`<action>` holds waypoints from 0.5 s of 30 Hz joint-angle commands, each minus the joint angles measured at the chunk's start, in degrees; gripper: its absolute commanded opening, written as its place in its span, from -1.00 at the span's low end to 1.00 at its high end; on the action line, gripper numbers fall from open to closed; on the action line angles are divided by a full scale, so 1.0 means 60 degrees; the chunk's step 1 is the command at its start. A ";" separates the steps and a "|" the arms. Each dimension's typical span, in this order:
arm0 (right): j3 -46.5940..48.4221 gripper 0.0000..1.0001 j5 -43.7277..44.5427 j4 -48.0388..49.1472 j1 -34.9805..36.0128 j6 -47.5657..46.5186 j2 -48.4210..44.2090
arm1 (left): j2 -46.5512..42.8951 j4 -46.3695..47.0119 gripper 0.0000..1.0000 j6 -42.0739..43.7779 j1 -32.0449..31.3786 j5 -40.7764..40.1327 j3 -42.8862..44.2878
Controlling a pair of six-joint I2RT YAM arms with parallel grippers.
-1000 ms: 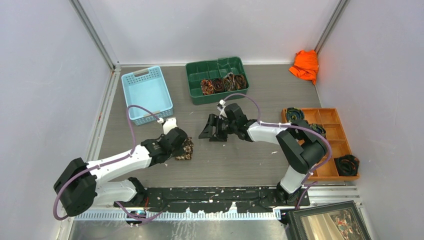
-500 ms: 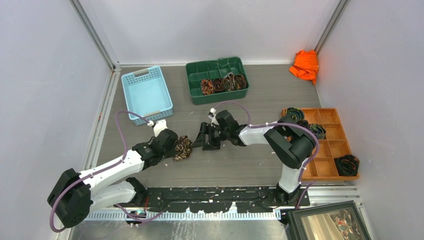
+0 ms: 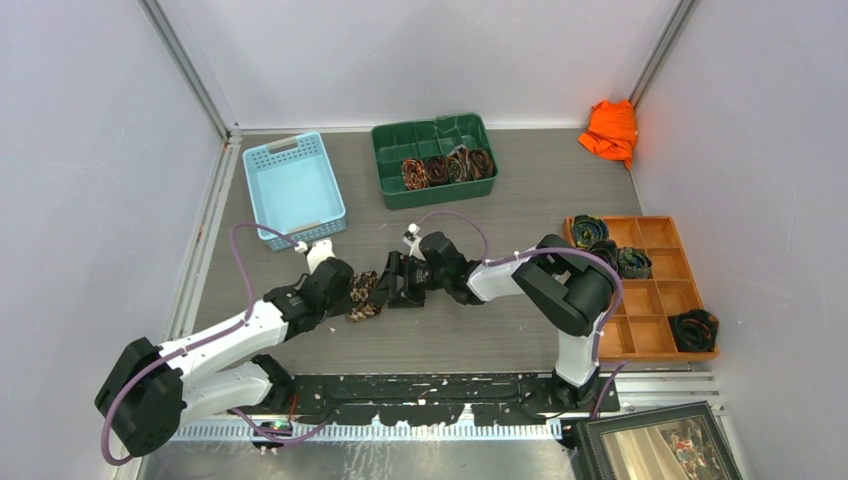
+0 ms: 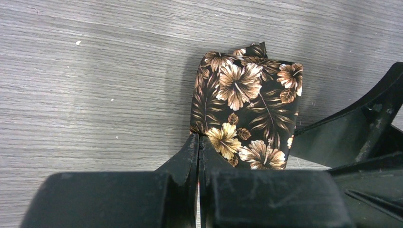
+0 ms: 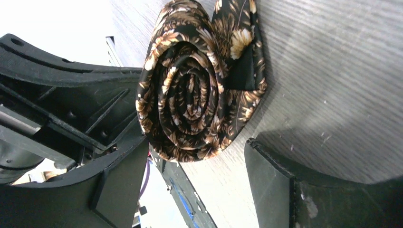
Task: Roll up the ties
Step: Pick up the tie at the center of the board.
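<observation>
Pinched at its edge by the closed left claw [image 4: 198, 142], a rolled tie [image 4: 247, 109] is held against the grey table [image 3: 480, 330] near its middle; the right claw [image 5: 197, 166] is spread wide, one finger set on either side of the coil; four other rolled ties [image 3: 447, 166] are seen in the green bin [image 3: 392, 150].

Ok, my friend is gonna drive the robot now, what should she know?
Left gripper: shut, seemingly pinching the edge of the brown-and-black flower-print rolled tie, which stands on edge between the arms.
Right gripper: open, jaws either side of that coil, not closed on it.
Done: this tie is rolled; four more rolled ties sit in the green plastic tray, front row.
Left: no unrolled tie in view; this coil probably goes into the tray next.
</observation>
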 commanded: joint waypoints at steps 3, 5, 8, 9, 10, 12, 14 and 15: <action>0.0236 0.60 -0.0215 0.1652 0.0000 0.0589 0.0678 | -0.0125 0.0407 -1.00 0.0140 0.0104 0.0062 -0.0080; 0.0178 0.62 -0.0269 0.2191 0.0009 0.0924 0.0802 | -0.0125 0.0400 -1.00 0.0148 0.0119 0.0085 -0.0090; 0.0243 0.62 -0.0321 0.2234 0.0038 0.0961 0.0871 | -0.0181 0.0397 -1.00 0.0164 0.0140 0.0066 -0.0116; 0.0254 0.62 -0.0307 0.2226 0.0047 0.0961 0.0861 | -0.0183 0.0379 -1.00 0.0177 0.0154 0.0064 -0.0124; 0.0311 0.62 -0.0274 0.2121 0.0076 0.0897 0.0877 | -0.0184 0.0394 -1.00 0.0191 0.0156 0.0077 -0.0132; 0.0490 0.61 -0.0133 0.1656 0.0122 0.0744 0.0906 | -0.0173 0.0384 -1.00 0.0201 0.0176 0.0100 -0.0132; 0.0788 0.60 -0.0148 0.1213 0.0200 0.0494 0.1032 | -0.0169 0.0416 -1.00 0.0210 0.0175 0.0120 -0.0163; 0.0939 0.59 -0.0186 0.1097 0.0243 0.0458 0.1121 | -0.0169 0.0413 -1.00 0.0210 0.0197 0.0122 -0.0166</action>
